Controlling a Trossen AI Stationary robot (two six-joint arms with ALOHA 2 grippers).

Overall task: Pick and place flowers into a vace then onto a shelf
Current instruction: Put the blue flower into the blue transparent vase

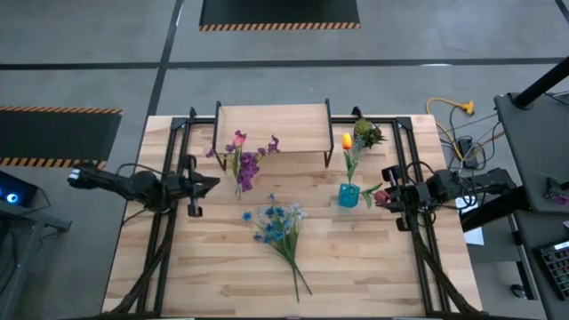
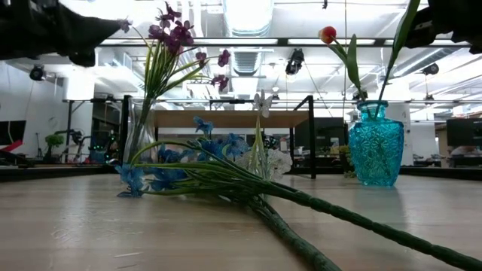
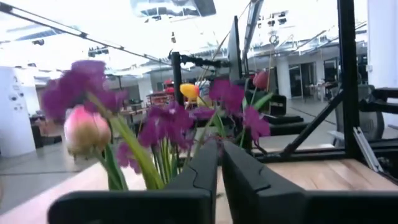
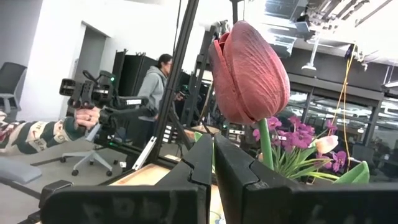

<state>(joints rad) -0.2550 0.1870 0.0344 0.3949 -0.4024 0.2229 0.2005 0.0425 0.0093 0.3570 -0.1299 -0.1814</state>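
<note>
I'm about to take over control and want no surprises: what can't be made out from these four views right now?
- Clear vase, low view: blue flowers partly hide its lower part; from above it disappears under the purple ones.
- Dark red tulip, right wrist view: its stem drops behind the right gripper, so the grip point is hidden.
- Left gripper, high view: too small to tell whether it touches the purple flowers.
- Blue flower stems, low view: ends run off the frame edge.

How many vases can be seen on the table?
2. A clear glass vase with purple flowers stands on the left, before the shelf. A turquoise vase with an orange tulip stands near the right gripper. None seems hidden.
</note>
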